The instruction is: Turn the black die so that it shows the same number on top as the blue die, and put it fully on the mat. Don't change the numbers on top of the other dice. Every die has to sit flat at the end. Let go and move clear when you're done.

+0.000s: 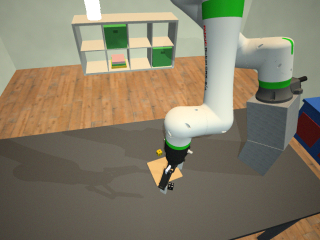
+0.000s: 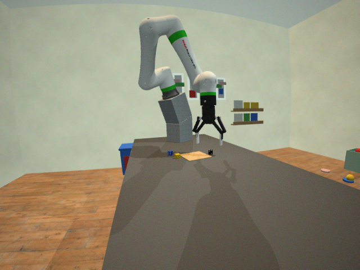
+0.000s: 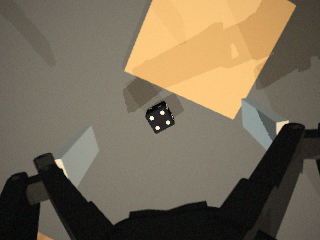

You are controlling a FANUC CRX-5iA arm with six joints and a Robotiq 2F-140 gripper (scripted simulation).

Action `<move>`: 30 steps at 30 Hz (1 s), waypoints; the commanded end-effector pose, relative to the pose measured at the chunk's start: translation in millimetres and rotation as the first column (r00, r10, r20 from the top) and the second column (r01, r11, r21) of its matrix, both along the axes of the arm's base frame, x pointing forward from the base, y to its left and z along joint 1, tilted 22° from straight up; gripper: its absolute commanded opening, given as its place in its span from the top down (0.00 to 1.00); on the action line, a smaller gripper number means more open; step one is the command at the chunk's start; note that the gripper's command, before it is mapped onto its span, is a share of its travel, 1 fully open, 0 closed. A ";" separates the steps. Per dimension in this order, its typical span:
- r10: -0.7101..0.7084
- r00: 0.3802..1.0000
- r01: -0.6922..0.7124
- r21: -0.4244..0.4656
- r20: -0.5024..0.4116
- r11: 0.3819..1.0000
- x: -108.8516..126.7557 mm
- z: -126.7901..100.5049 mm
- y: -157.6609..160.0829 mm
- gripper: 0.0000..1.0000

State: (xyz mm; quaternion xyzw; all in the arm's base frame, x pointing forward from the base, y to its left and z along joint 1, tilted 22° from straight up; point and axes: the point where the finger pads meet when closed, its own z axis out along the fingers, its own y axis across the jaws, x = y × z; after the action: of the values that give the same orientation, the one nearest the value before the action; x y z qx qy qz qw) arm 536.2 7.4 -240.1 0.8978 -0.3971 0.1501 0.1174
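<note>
top view: white jointed arm with green bands, bent down over a dark grey flat bench (image 1: 103, 211) (image 2: 220, 209) (image 3: 115, 175). black two-fingered tool with pale grey pads (image 1: 163, 184) (image 2: 209, 142) (image 3: 170, 130) hangs below the wrist, above the bench, partly covering the mat from this side.

tool state: fingers spread wide, nothing between the pads.

small black cube die with white pips (image 1: 170, 186) (image 2: 210, 152) (image 3: 160, 118): sits flat on the bench, just beside one edge of the square light-orange mat (image 1: 155, 169) (image 2: 195, 156) (image 3: 205, 50), off it. four pips on its upper face. wrist view puts it below the tool, between the two pads as seen from there, touching neither.

small yellow cube die with dark pips (image 1: 159, 152) (image 2: 177, 156): flat on the bench, near the mat, on another side from the black one. one pip on top in the top view.

small blue cube die with white pips (image 2: 170, 153): exterior view only, on the bench near the yellow die, farther from the mat. its top number is too small to read there.

arm shadows lie across the bench and mat.
</note>
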 end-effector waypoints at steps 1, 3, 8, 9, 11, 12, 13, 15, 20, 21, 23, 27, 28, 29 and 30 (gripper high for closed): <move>0.000 1.000 0.000 0.000 0.000 1.000 0.1 0.1 0.1 0.00; 0.000 1.000 0.000 0.000 0.000 1.000 0.1 0.1 0.1 0.00; 0.000 1.000 0.000 0.000 0.000 1.000 0.1 0.1 0.1 0.00; 0.000 1.000 0.000 0.000 0.000 1.000 0.1 0.1 0.1 0.00; 0.000 1.000 0.000 0.000 0.000 1.000 0.1 0.1 0.1 0.00; 0.000 1.000 0.000 0.000 0.000 1.000 0.1 0.1 0.1 0.00; 0.000 1.000 0.000 0.000 0.000 1.000 0.1 0.1 0.1 0.00; 0.000 1.000 0.000 0.000 0.000 1.000 0.1 0.1 0.1 0.00; 0.000 1.000 0.000 0.000 0.000 1.000 -0.7 4.4 1.7 0.00; 0.000 1.000 0.000 0.000 0.000 1.000 -0.7 4.4 1.7 0.00; 0.000 1.000 0.000 0.000 0.000 1.000 -1.2 7.1 2.6 0.00; 0.000 1.000 0.000 0.000 0.000 1.000 -4.5 24.4 8.8 0.00; 0.000 1.000 0.000 0.000 0.000 1.000 -5.6 30.1 10.8 0.00; 0.000 1.000 0.000 0.000 0.000 1.000 -6.8 36.2 13.0 0.00; 0.000 1.000 0.000 0.000 0.000 1.000 -8.0 42.6 15.3 0.00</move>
State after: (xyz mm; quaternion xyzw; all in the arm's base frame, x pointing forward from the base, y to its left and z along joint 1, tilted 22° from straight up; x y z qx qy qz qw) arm 532.0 15.4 -218.9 0.8977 -0.3968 0.1523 0.1159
